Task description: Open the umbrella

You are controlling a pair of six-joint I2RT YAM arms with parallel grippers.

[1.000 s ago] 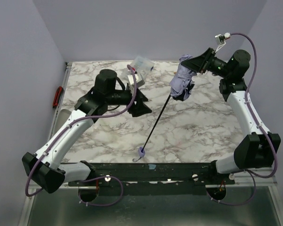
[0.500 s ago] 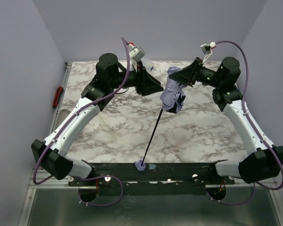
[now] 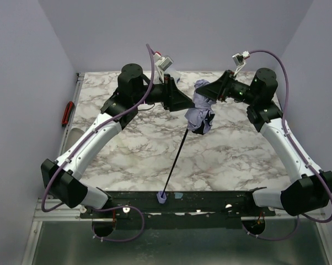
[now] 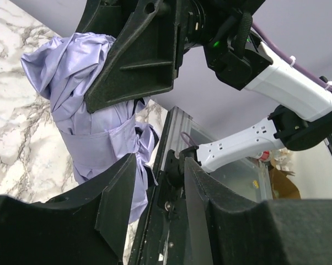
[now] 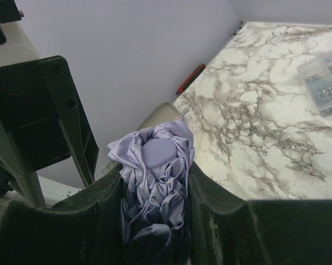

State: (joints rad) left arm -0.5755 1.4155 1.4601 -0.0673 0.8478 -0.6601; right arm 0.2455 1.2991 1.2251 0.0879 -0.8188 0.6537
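Observation:
The umbrella (image 3: pixel 201 115) is a crumpled pale lavender bundle held up over the back of the marble table (image 3: pixel 232 149). Its thin black shaft (image 3: pixel 177 157) slants down to the lavender handle knob (image 3: pixel 162 196) at the front edge. My right gripper (image 3: pixel 208 93) is shut on the top of the bundle; in the right wrist view the fabric and round lavender cap (image 5: pixel 158 152) fill the right gripper (image 5: pixel 155 172). My left gripper (image 3: pixel 185 106) is at the bundle's left side, partly open and still closing. In the left wrist view the left gripper (image 4: pixel 160 165) holds nothing, with the fabric (image 4: pixel 94 127) beside its left finger.
A clear plastic parts box (image 5: pixel 326 80) lies on the back of the table, mostly behind the left arm in the top view. A red-handled tool (image 3: pixel 68 113) lies by the left wall. A black frame rail (image 3: pixel 210 200) runs along the front edge.
My left arm has swung up and right to the umbrella, its jaws narrowing. My right arm has carried the bundle leftward, and the handle knob has slid to the front rail.

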